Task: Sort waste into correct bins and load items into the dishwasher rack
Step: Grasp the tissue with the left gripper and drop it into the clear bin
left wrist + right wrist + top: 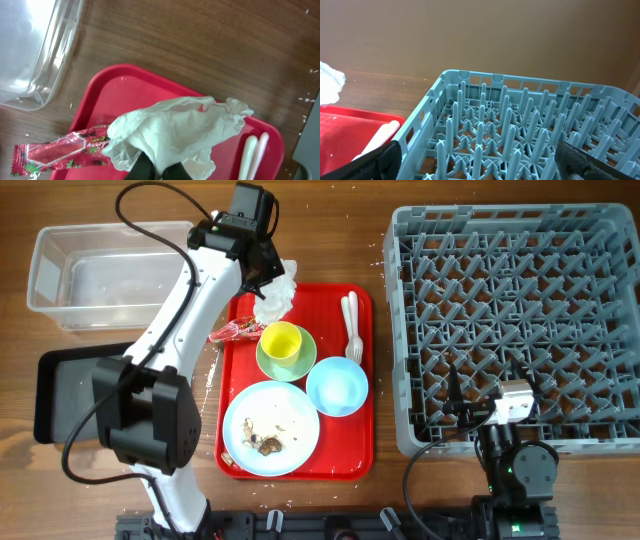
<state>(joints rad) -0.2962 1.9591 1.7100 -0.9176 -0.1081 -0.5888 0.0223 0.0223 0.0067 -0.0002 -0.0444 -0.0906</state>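
Left gripper [159,169], half out of frame, is clamped on a crumpled napkin [175,130] over the red tray [115,85] corner; a wrapper [60,152] lies just beside. Right gripper [480,165], jaws wide apart and tips cropped, hangs over the rack [520,130].

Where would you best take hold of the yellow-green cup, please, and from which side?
Probably by the rim, one finger inside, coming from straight above: the cup stands upright on the saucer, mouth open, and the bowl and plate crowd its sides.
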